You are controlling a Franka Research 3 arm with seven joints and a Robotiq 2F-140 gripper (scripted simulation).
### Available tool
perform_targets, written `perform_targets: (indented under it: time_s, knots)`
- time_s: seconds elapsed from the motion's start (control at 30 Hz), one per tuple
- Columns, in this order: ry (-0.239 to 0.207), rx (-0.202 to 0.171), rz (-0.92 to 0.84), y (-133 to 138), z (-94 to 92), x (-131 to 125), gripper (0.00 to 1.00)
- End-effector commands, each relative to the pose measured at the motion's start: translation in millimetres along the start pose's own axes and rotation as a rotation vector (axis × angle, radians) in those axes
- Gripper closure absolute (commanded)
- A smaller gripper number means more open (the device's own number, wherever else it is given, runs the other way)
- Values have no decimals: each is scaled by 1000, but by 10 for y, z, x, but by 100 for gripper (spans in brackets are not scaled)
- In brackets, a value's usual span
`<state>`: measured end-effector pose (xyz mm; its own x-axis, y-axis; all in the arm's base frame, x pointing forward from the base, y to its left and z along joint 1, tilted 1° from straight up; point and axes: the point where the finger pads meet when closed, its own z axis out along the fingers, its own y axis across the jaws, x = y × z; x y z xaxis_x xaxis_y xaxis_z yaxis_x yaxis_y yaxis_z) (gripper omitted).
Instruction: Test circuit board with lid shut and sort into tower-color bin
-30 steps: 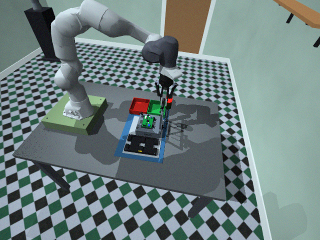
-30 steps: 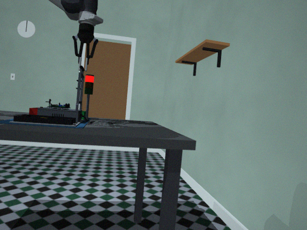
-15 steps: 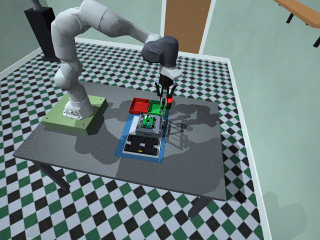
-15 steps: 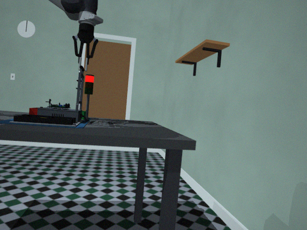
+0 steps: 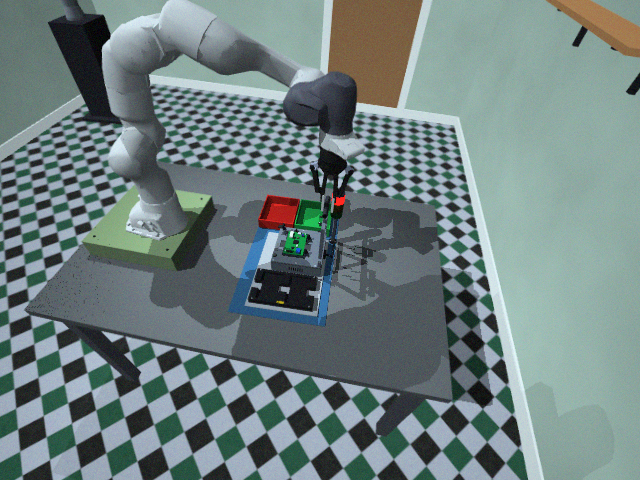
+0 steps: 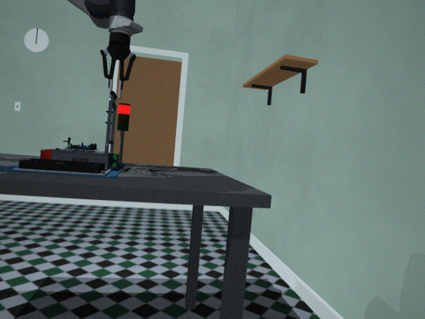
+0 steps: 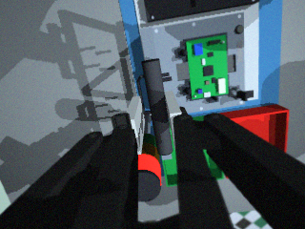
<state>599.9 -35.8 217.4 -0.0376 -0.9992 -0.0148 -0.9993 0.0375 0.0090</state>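
Note:
The green circuit board (image 5: 295,242) lies face up on the grey tester's plate (image 5: 294,255); it also shows in the wrist view (image 7: 207,67), white connector toward the bins. The tester's lid (image 6: 110,130) stands open and upright. My gripper (image 5: 328,200) is at the lid's top, fingers astride the dark handle bar (image 7: 156,105) with small gaps on both sides, so it is slightly open and not clamped. The signal tower (image 6: 123,116) beside the lid shows red; its lamp also shows in the wrist view (image 7: 149,167).
The red bin (image 5: 278,211) and the green bin (image 5: 311,214) stand side by side behind the tester. The black tray (image 5: 284,291) with empty pockets lies in front of the tester on the blue mat. The arm's green base (image 5: 149,229) is at the left.

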Motion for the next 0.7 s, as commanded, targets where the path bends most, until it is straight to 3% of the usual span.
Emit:
perform_targets:
  time_s: [0.0, 0.67]
  knots:
    - [-2, 3, -2, 3, 8, 10, 84]
    - [-2, 3, -2, 17, 18, 10, 84]
